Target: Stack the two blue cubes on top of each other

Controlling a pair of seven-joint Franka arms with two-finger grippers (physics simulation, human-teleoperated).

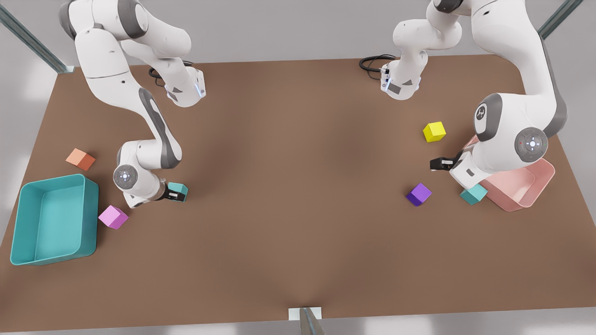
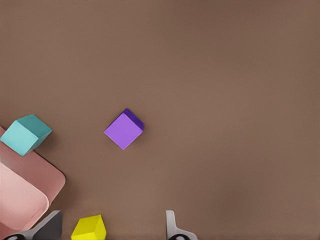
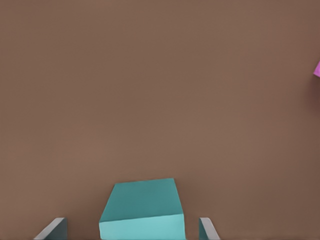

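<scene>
Brown worktop (image 1: 298, 209) carries everything. Right gripper (image 1: 176, 193), near the teal-bin edge, has open jaws around one blue cube (image 1: 178, 190), ready to lift. Left gripper (image 1: 440, 163) waits open; second blue cube (image 1: 473, 194) touches the pink tray (image 1: 535, 186).

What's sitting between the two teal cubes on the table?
In the front view, bare table fills most of the stretch from the cube at the right gripper to the cube by the pink bin; only the purple cube lies between.

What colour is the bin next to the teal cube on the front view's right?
Pale pink bin, beside the teal cube; clearest in the front view.
</scene>
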